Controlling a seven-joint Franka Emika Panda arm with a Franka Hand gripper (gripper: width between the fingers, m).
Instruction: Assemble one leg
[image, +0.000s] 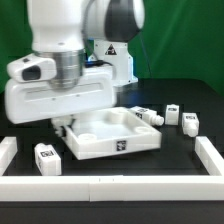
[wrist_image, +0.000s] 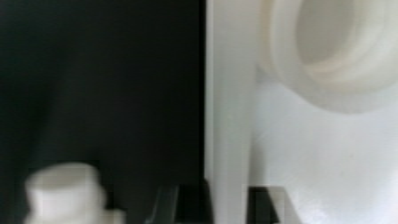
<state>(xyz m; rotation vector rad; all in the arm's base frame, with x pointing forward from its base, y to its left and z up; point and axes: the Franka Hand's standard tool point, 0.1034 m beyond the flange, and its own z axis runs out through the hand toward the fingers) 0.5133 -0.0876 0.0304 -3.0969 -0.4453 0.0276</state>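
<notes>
Several white legs with square tags lie loose on the black table: one at the front on the exterior view's left (image: 47, 157), and three to the tabletop's right (image: 150, 117), (image: 172, 112), (image: 189, 123). The white tray-like tabletop (image: 84, 146) lies in the middle. My gripper (image: 68, 124) is low at its far left corner, mostly hidden under the hand. In the wrist view the two dark fingers (wrist_image: 189, 205) straddle the tabletop's wall (wrist_image: 224, 100), which fills the gap between them. My gripper (wrist_image: 228, 206) is shut on that wall. A round socket (wrist_image: 329, 50) shows beside it.
A low white border (image: 100, 186) runs along the front, with side pieces at the left (image: 6, 150) and right (image: 210, 155). The arm's base (image: 112, 60) stands behind the tabletop. A blurred white object (wrist_image: 63, 195) lies on the black table near the fingers.
</notes>
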